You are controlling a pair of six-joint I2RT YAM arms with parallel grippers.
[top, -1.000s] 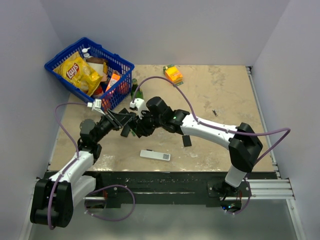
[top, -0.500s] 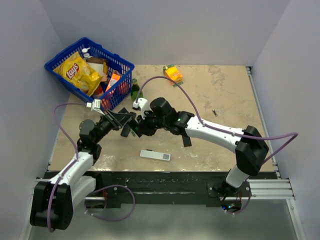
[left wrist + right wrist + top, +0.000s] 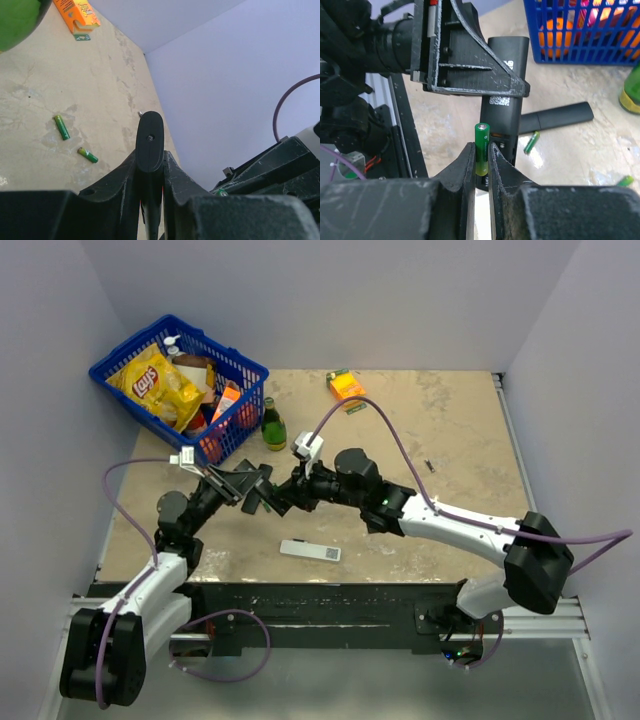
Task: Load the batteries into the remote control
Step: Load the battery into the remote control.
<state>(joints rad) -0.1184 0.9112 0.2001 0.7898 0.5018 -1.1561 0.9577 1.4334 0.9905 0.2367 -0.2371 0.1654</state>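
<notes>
My left gripper (image 3: 247, 488) is shut on the black remote control (image 3: 150, 141) and holds it above the table, its end sticking out past the fingers. In the right wrist view the remote (image 3: 503, 95) hangs with its open battery bay facing my right gripper (image 3: 481, 151). My right gripper (image 3: 284, 497) is shut on one green battery (image 3: 481, 134), upright, just in front of the bay's lower end. Two loose batteries (image 3: 62, 127) (image 3: 88, 155) lie on the table; the right wrist view shows them too (image 3: 532, 142) (image 3: 624, 181).
A long black strip (image 3: 557, 117), like a cover, lies on the table behind the remote. A white remote (image 3: 310, 551) lies near the front edge. A green bottle (image 3: 272, 425) stands beside the blue basket (image 3: 245, 368). An orange box (image 3: 347, 387) lies at the back.
My right arm has swung rightward and drawn back, uncovering the green bottle; its gripper still meets the left one. The left gripper with the remote has shifted only slightly.
</notes>
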